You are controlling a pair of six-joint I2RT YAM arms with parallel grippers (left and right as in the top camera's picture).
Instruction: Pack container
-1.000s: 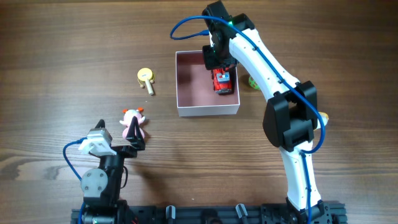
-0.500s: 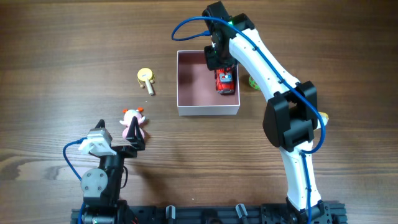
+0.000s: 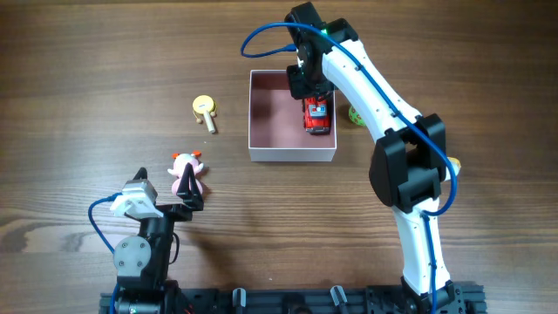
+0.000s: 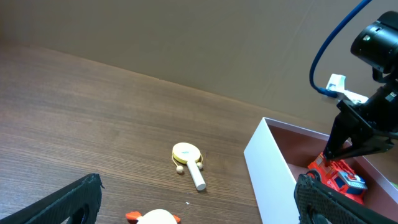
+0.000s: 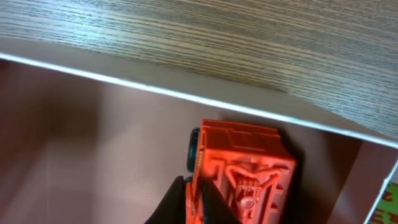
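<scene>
In the middle of the surface (image 3: 105,61): the box (image 3: 270,122), white walls, pink inside. Holds a red truck (image 3: 316,115) close to its right wall. Right fingers (image 5: 175,202) down in the box, right at the truck. Hard to tell if pinching it or loose. Left fingers (image 4: 68,199) wide open, holding nothing, raised near the front edge, well apart from the box. Left of the box, a yellow paddle (image 3: 204,108). Just ahead of the left fingers, a pink and white toy (image 3: 187,174). Behind the right arm (image 3: 366,87), a bit of green (image 3: 355,114).
</scene>
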